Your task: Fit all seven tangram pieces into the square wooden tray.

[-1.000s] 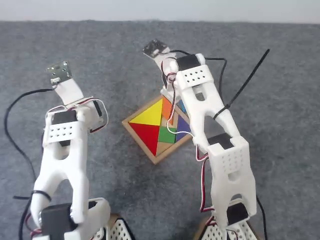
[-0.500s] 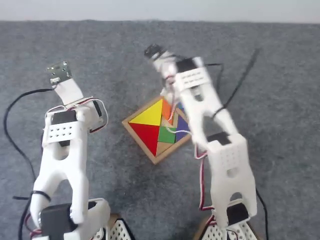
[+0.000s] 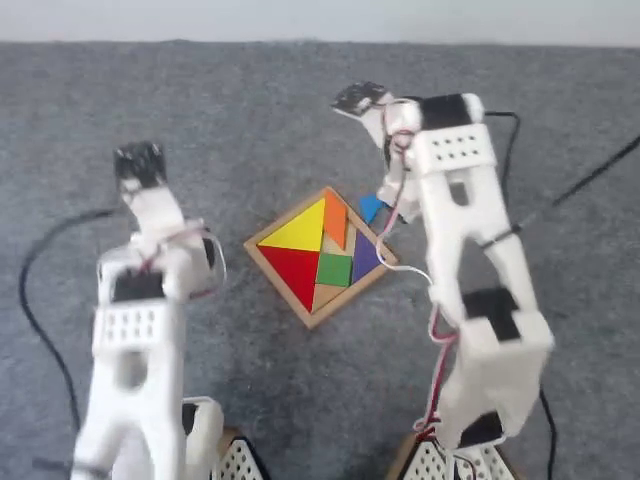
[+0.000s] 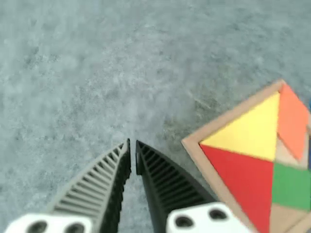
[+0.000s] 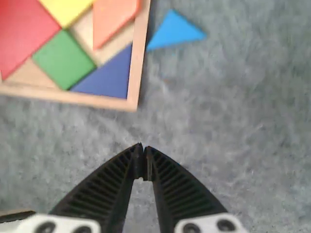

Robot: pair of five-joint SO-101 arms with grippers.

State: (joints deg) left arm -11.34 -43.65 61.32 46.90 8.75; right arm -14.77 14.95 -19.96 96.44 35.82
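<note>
The square wooden tray [image 3: 311,320] sits on the grey felt worktop [image 3: 200,100] between the two arms, turned so that one corner points toward the near side. Five pieces lie inside it. The yellow triangle [image 3: 297,231] fills the far-left part and the red triangle [image 3: 292,270] the near-left part, the two meeting along a long edge. The orange parallelogram [image 3: 336,220] lies by the far corner, the green square [image 3: 334,269] is in the middle, and the dark blue triangle [image 3: 365,256] is at the right corner. Bare wood shows along the near-right side and in a small patch between the orange and green pieces. A light blue triangle [image 3: 371,207] lies flat on the felt outside the tray, just beside its far-right rim, with one tip pointing at the rim. The left claw [image 4: 132,145] hangs over bare felt to the left of the tray, closed on nothing, with its ribbed fingers [image 4: 109,167] almost meeting at the tips. The right claw [image 5: 142,148] hangs over the felt to the right of the tray, near the corner with the dark blue triangle. It is closed too, tips together and empty.
</note>
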